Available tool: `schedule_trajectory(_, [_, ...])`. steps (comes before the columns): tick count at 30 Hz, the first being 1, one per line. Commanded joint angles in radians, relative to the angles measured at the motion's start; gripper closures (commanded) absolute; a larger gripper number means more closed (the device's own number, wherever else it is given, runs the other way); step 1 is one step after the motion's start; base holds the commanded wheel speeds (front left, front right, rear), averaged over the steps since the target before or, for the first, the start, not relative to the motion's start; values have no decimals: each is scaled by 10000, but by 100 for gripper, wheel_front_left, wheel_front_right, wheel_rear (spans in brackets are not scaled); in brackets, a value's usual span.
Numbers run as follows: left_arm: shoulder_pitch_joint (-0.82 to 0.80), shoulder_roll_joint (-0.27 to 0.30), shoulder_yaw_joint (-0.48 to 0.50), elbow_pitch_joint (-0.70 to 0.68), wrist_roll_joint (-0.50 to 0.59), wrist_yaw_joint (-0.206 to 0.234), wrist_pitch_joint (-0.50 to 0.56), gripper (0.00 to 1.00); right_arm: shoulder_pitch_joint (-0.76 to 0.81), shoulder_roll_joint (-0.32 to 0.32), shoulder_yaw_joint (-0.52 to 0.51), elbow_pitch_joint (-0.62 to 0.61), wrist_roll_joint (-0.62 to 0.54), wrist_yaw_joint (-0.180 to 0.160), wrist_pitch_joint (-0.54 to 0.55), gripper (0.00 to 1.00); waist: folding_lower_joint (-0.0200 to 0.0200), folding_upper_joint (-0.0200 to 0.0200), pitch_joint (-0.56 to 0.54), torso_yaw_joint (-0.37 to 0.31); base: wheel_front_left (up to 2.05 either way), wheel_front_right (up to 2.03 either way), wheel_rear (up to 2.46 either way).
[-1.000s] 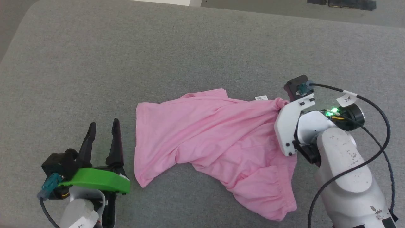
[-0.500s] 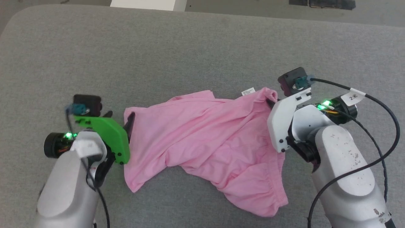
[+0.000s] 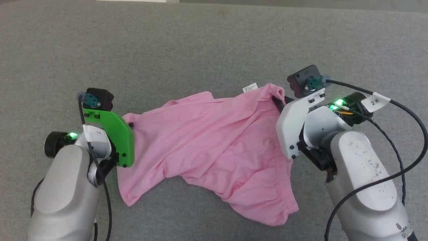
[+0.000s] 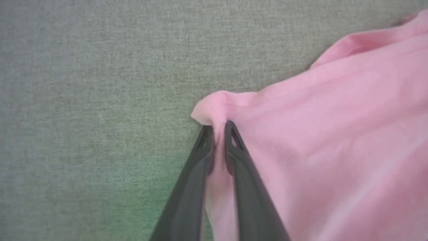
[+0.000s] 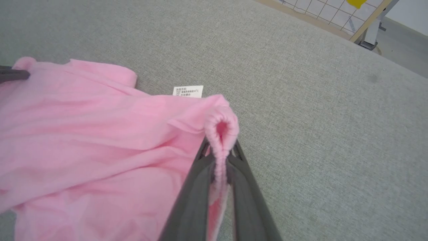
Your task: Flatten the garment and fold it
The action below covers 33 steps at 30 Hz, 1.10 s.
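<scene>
Lying crumpled across the grey padded surface (image 3: 200, 43), the garment (image 3: 214, 147) stretches between both arms, wrinkled, with its near edge sagging in loose folds. The left gripper (image 4: 219, 129) pinches a corner of the thin pink cloth, its fingers pressed close on it. The right gripper (image 5: 220, 149) clamps the gathered elastic band, which loops above its fingertips. A small white label (image 5: 188, 91) lies just beyond that band. Both pinched ends seem slightly lifted, though that is hard to judge.

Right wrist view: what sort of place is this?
Probably an indoor test room: a broad grey fabric-covered surface carries the pink garment, and beyond its edge stand a wire grid panel and bare floor.
</scene>
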<state>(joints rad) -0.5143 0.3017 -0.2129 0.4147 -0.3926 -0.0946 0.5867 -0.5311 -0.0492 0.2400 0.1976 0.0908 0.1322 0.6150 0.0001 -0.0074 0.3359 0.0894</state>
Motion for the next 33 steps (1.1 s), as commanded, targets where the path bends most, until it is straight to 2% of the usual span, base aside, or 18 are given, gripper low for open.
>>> schedule_trajectory(1, [242,-38,-46,344,-72,-9,-14,100,129,-10,-3,-88,8,-15,-15,100,-1,74,4,-2,0,0,0])
schedule_trajectory(8, [129,-261,605,2,-830,-74,-1176,100,169,-10,-333,-307,96,-15,-23,100,-1,74,-337,88,0,0,0])
schedule_trajectory(11, [-357,-545,1143,-521,-1746,-151,-1438,100,-178,-104,-722,-480,400,-15,61,100,-1,74,-631,115,0,0,0])
schedule_trajectory(15, [-1398,-702,1707,-935,-2651,-176,-1298,100,-1152,-305,-1114,-512,974,-15,307,100,-1,74,-680,65,0,0,0])
schedule_trajectory(21, [-3818,-408,2112,-843,-2796,-26,-1377,100,-3702,-180,-2092,13,2029,-15,316,100,-1,74,-304,-187,0,0,0])
schedule_trajectory(26, [-5938,-224,2176,-106,-2375,111,-2189,100,-6153,-32,-3028,1102,2230,-15,-782,100,-1,74,52,-346,0,0,0])
schedule_trajectory(33, [-7900,77,2118,727,-1685,1,-4125,100,-8304,-14,-2830,2857,2322,-15,-3089,100,-1,74,349,-398,0,0,0])
